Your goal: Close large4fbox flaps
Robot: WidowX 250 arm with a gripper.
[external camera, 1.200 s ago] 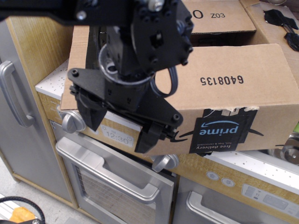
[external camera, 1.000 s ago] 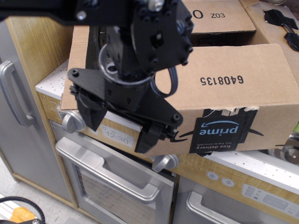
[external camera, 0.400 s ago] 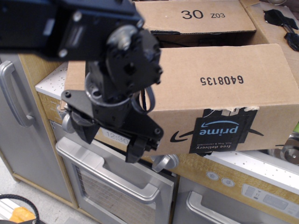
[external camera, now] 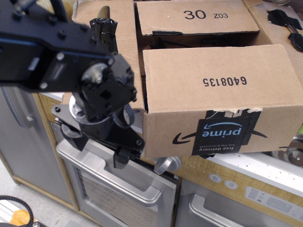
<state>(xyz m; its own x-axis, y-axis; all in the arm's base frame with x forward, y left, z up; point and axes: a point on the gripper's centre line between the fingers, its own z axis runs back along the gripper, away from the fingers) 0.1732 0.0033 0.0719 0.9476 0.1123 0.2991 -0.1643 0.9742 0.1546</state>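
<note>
The large4fbox (external camera: 165,123) stands on the toy kitchen counter, its prime tape (external camera: 220,135) facing me. The flap printed "6408135" (external camera: 218,78) lies folded over the top. The flap printed "30 Z03" (external camera: 199,16) lies at the far side, with a dark gap (external camera: 199,39) between the two. The left flap (external camera: 120,42) stands out at the box's left end, and the right flap (external camera: 279,28) shows at the top right corner. My black gripper (external camera: 97,149) hangs in front of the box's lower left corner, over the oven's top panel. Its jaws are apart and empty.
A toy oven door with a silver handle (external camera: 113,177) is below the gripper. A grey cabinet door (external camera: 19,156) is at the left. A silver knob (external camera: 165,164) and a second grey drawer (external camera: 227,208) sit under the box. A metal pot (external camera: 296,151) is at the right edge.
My arm has moved left and down, off the front of the box. The left flap and the box's left end, hidden behind the arm before, now show.
</note>
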